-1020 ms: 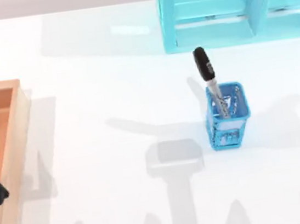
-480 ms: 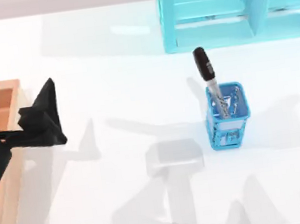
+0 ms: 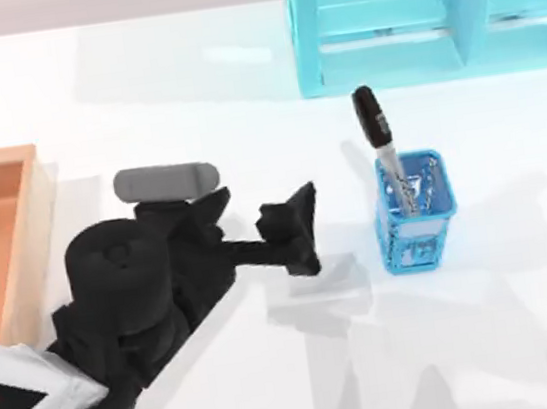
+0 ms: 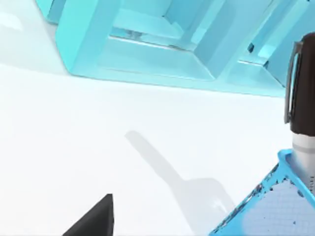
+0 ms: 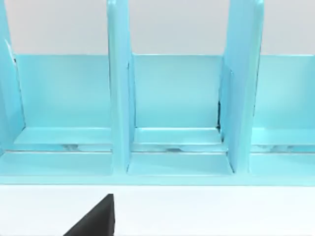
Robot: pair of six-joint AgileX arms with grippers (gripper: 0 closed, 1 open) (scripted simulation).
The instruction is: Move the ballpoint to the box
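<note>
The ballpoint [image 3: 374, 126] stands tilted in a small blue mesh cup [image 3: 414, 214], black top up and silver barrel down inside. My left gripper [image 3: 265, 201] is open over the table middle, left of the cup and apart from it. The left wrist view shows the ballpoint [image 4: 298, 98] and the cup's [image 4: 275, 209] rim, with one black fingertip [image 4: 96, 221] low in the picture. The box [image 3: 27, 232], a wooden tray with an orange-brown inside, lies at the table's left edge. A black fingertip [image 5: 96, 220] of my right gripper faces the turquoise frame [image 5: 167, 113].
The turquoise cabinet-like frame [image 3: 410, 15] stands along the back right, just behind the cup. My left arm's dark body [image 3: 123, 285] lies over the table between box and cup. White table stretches in front of the cup.
My left arm has swung from over the box rightward across the table, bringing its open gripper close to the cup. Ballpoint and cup have stayed put.
</note>
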